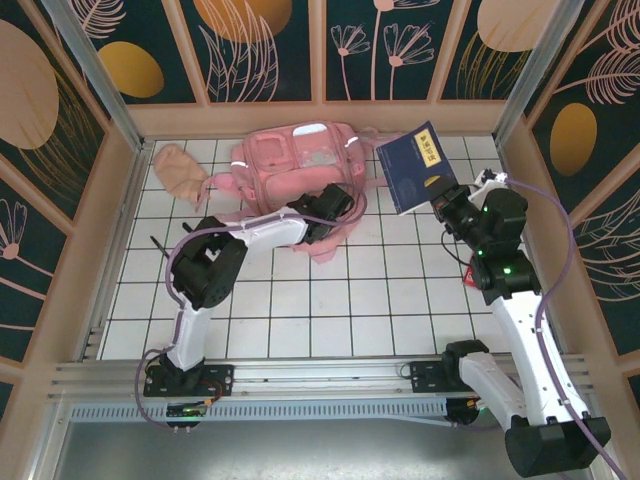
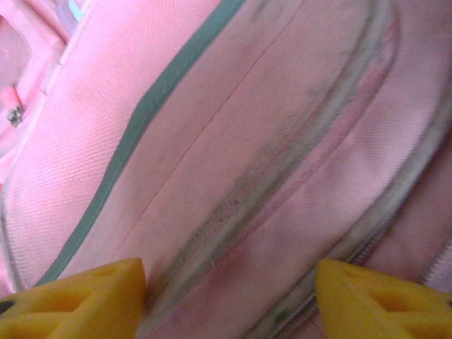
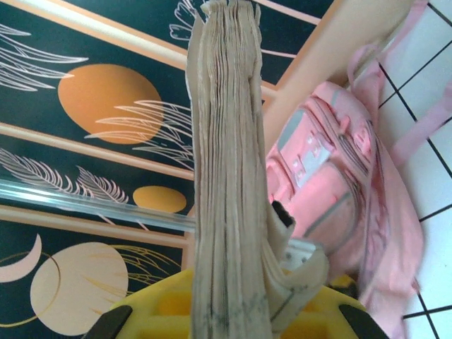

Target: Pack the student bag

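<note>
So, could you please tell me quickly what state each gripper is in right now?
Left gripper: open, jaws apart over the student bag, holding nothing.
Right gripper: shut on the blue book.

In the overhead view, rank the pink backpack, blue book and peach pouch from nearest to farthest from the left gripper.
1. The pink backpack, beneath the left gripper.
2. The blue book, to its right.
3. The peach pouch, far left.

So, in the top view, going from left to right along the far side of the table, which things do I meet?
pouch → bag → book
</note>
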You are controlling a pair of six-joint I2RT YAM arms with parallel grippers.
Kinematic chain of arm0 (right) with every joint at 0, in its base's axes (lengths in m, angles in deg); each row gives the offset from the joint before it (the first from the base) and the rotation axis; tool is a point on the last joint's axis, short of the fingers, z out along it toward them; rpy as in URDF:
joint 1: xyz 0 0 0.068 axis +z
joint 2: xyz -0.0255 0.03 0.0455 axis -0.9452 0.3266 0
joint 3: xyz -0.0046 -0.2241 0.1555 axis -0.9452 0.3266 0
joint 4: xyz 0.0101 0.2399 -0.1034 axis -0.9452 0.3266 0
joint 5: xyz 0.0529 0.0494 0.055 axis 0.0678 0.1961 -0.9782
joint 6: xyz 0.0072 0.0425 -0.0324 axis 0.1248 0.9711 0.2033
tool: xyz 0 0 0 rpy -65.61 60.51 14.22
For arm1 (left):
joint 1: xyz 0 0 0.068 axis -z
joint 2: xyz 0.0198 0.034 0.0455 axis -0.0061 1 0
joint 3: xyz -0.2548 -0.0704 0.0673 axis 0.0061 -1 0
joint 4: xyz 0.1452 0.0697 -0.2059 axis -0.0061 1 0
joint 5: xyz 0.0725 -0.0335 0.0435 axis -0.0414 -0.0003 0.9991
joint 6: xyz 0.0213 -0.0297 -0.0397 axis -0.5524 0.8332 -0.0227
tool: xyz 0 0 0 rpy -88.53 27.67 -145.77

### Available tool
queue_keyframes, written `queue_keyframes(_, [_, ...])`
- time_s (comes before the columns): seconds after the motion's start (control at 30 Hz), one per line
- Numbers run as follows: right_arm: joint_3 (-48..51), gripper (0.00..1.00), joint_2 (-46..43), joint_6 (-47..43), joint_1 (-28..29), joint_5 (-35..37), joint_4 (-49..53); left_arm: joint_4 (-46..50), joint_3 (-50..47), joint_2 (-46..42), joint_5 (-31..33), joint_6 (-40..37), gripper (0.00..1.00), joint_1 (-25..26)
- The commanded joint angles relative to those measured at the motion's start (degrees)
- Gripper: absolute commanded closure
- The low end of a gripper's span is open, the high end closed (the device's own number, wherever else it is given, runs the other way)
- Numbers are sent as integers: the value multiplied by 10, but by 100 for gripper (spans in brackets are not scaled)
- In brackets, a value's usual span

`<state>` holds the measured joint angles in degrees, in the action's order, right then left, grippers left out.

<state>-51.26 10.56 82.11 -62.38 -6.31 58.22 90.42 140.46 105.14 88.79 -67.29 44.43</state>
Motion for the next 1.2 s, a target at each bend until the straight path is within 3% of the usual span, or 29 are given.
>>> queue_keyframes(0.0, [5,100,-11,-21,-3,-33,7,32,18,16,-11,3,54,-15])
queue_keyframes(0.13, [1,100,-15,-39,-3,-34,39,19,8,-2,-138,-32,99,-15])
queue_keyframes(0.17, [0,100,-13,-42,-3,-36,42,14,5,-11,-160,-30,100,-14])
queue_keyframes(0.3, [4,100,-5,-40,-3,-53,43,-26,-18,-59,-204,-31,100,-15])
queue_keyframes(0.53, [4,100,-4,-47,-3,-67,49,-39,-11,-84,-160,-113,100,-20])
queue_keyframes(0.6, [-2,100,-5,-56,-3,-64,60,-24,3,-75,-167,-128,95,-24])
queue_keyframes(0.73, [-12,100,-6,-68,-4,-60,78,-14,2,-61,-213,-171,50,-28])
queue_keyframes(0.8, [-15,100,-6,-71,-3,-61,82,-6,4,-52,-224,-178,38,-31])
queue_keyframes(0.87, [-17,100,-7,-73,-4,-61,85,3,11,-39,-233,-177,33,-36])
queue_keyframes(1.07, [-17,100,-7,-72,-5,-64,79,-22,33,1,-163,-143,40,-53])
queue_keyframes(1.17, [-15,100,-5,-69,-4,-66,75,-23,60,22,-152,-127,63,-60])
